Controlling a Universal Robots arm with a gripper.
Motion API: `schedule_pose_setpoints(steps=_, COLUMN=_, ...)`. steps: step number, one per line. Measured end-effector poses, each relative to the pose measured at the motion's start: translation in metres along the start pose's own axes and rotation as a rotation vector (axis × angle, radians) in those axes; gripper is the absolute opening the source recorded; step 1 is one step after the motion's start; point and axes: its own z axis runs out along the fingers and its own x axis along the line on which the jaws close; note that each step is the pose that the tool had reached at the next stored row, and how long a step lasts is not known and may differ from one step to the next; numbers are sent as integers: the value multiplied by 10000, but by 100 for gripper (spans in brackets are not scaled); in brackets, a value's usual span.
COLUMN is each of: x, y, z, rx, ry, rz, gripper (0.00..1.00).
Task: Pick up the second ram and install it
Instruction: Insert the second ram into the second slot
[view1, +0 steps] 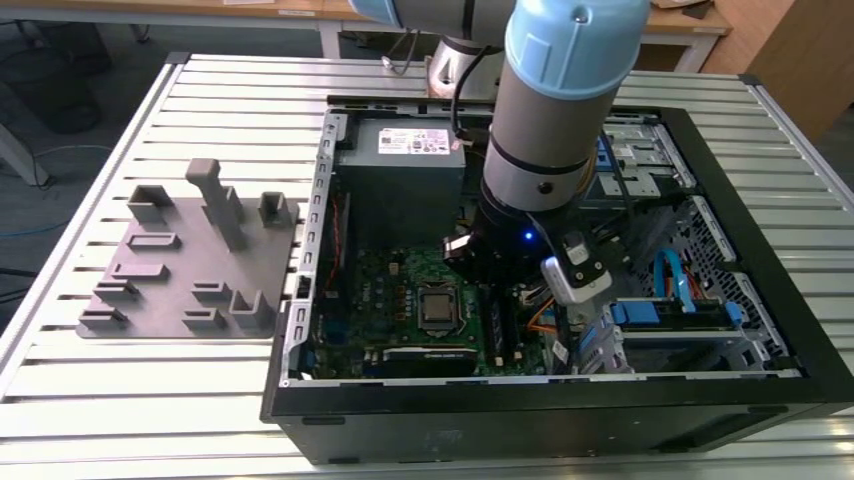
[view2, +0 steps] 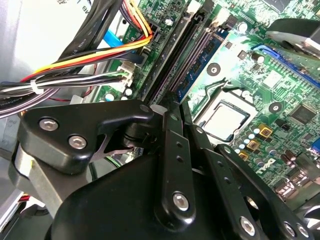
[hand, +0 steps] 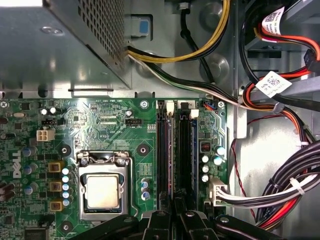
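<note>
Exterior view: the gripper (view1: 497, 285) sat deep in the steel case (view1: 561, 405), over the green board (view1: 387, 280); the grey plastic block (view1: 187, 260) lay well apart. Second wrist view: the matte black fingers (view2: 169, 130) were drawn close together at the near end of the long dark slots (view2: 175, 55), just beside the glossy cables (view2: 90, 55). First wrist view: the ram (hand: 184, 150), a thin flat dark stick, appeared to stand in the slot nearer the cables; we could not tell whether the fingers pinched it. Risks, in our judgement: an off-line push could tilt the stick and leave it half seated, and hard pressure could flex the board.
</note>
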Motion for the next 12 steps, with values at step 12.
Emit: schedule_pose_setpoints(steps=12, x=3, y=19, z=43, rx=2, ry=1, rz=-2, gripper=14)
